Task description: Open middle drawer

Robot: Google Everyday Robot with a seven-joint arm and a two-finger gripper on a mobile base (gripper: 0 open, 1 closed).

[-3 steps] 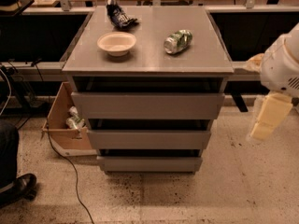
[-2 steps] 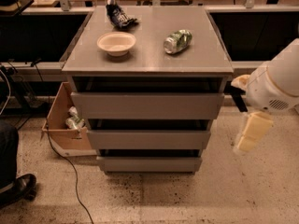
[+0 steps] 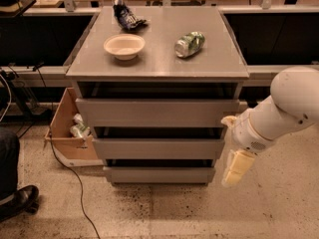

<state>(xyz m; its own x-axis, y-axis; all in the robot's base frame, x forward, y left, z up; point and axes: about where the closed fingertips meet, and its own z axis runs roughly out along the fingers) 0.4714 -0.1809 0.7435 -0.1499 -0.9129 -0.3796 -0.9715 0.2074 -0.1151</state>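
A grey cabinet stands in the middle with three handleless drawers. The middle drawer (image 3: 158, 148) has a flat grey front of medium height and is closed, level with the others. The taller top drawer (image 3: 157, 112) and the narrow bottom drawer (image 3: 159, 175) are closed too. My gripper (image 3: 233, 169) hangs from the white arm (image 3: 284, 111) at the cabinet's lower right corner, pointing down, just right of the middle and bottom drawer fronts and holding nothing.
On the cabinet top (image 3: 158, 63) lie a white bowl (image 3: 124, 46), a crushed green can (image 3: 189, 44) and a dark bag (image 3: 126, 16). A cardboard box (image 3: 70, 128) with cans stands at the left, with a cable on the floor and a shoe (image 3: 20, 200).
My arm and gripper have moved left and down, from beside the top drawer's right side to the cabinet's lower right corner. The drawers have not moved.
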